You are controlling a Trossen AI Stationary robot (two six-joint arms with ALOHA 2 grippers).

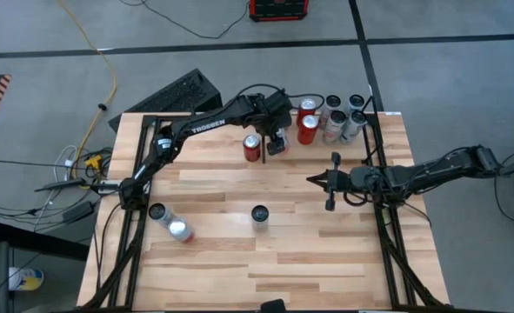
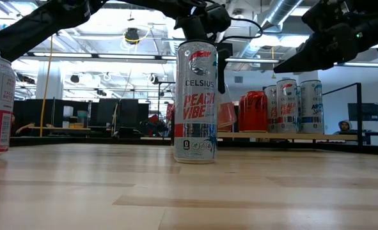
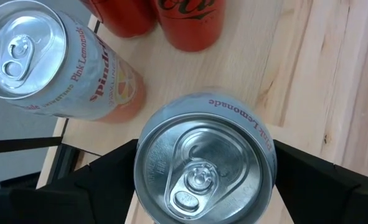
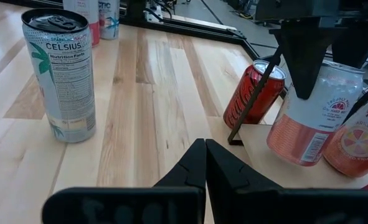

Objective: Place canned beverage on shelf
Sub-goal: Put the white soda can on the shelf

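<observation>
Left gripper (image 1: 277, 143) is straddling the pink can (image 3: 203, 163) standing on the shelf (image 3: 308, 68), fingers apart, releasing. Right gripper (image 1: 313, 180) is idling shut mid-table. Retreat is remaining.

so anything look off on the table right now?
No: the red cola can by the edge of the shelf is standing upright like the other cans. No spill or dent visible.
</observation>
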